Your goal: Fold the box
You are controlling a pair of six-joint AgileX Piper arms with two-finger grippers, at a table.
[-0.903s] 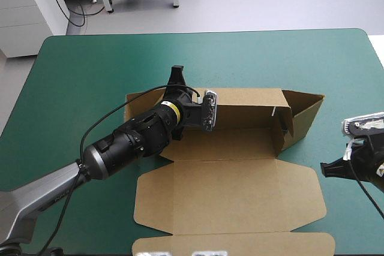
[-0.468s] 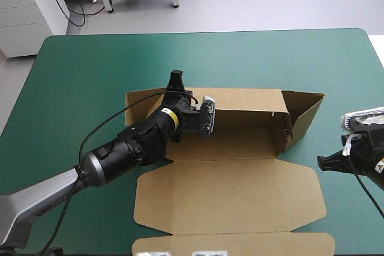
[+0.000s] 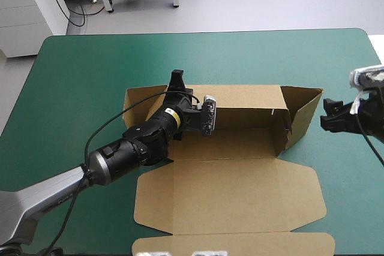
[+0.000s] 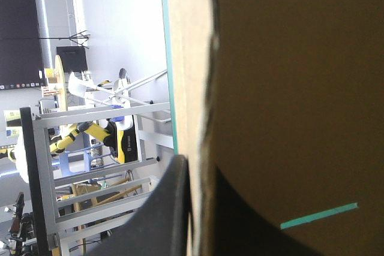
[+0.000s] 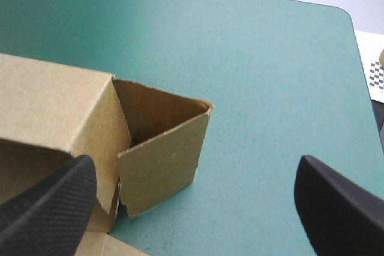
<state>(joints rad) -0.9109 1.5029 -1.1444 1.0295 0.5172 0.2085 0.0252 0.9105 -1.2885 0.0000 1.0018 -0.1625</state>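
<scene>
The brown box [image 3: 240, 190] lies in the middle of the table, its lid panel flat toward the near edge and its far wall [image 3: 246, 97] raised. My left gripper [image 3: 176, 82] is at the left part of that wall, shut on it. In the left wrist view the wall [image 4: 288, 88] passes between my two black fingers [image 4: 170, 208]. The right end flap [image 3: 303, 112] stands up and angles outward. My right gripper [image 3: 326, 115] hovers open just beyond this flap [image 5: 165, 166], touching nothing.
Bare teal-green cover [image 3: 90, 70] surrounds the box on the far, left and right sides. The box's narrow tuck strip [image 3: 234, 244] reaches the near edge. A white sheet with a checker pattern [image 5: 377, 76] lies past the table's right edge.
My right gripper has moved from lower by the table's right edge toward the far side, level with the end flap, and has opened. The left gripper keeps its grip, barely shifted.
</scene>
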